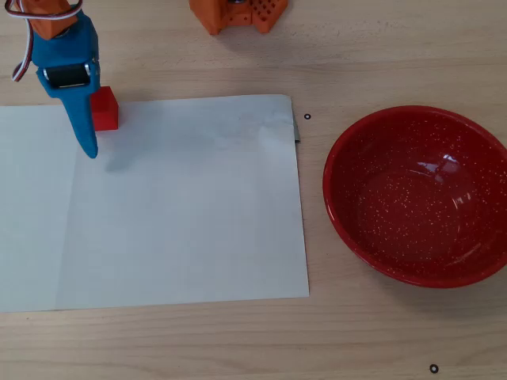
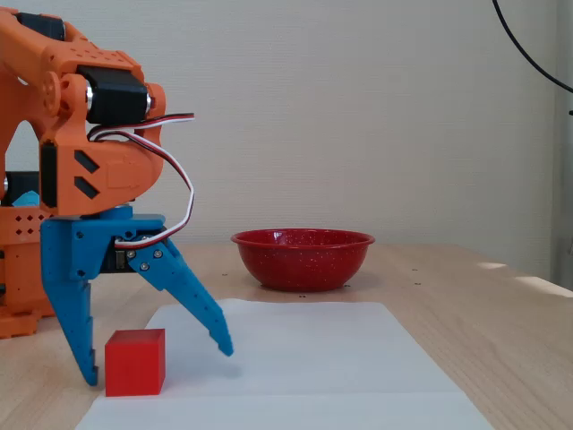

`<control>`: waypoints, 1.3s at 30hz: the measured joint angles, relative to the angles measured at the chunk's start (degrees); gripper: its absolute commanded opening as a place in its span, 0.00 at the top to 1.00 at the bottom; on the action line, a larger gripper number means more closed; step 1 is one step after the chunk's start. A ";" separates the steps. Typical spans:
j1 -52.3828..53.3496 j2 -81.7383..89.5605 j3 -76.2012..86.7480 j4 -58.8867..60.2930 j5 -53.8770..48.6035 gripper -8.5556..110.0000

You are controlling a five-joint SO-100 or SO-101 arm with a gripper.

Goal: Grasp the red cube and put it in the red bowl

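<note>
Red cube [image 2: 135,362] sits square between open gripper [image 2: 157,365] fingers.

A pale wooden table [image 1: 380,47] is carrying a white paper sheet [image 1: 190,206], with a glossy speckled red bowl [image 1: 416,198] sitting right of the sheet and a small red cube [image 1: 105,111] sitting on its far-left edge.

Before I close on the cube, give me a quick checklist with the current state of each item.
1. Gripper open: ok, jaws spread wide.
2. Cube between the fingers: ok in the fixed view; the overhead view shows it beside the upper finger, depth alignment cannot tell.
3. Fingertips down at cube height: ok.
4. Cube flat on the paper: ok.
5. Bowl empty and upright: ok.
6. Way to the bowl free: ok.
</note>
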 measured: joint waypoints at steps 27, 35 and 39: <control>0.18 -1.41 -0.26 -1.32 -0.44 0.92; 0.79 -1.49 -11.87 13.45 -4.39 0.92; 2.72 -1.49 -21.18 22.41 -7.65 0.92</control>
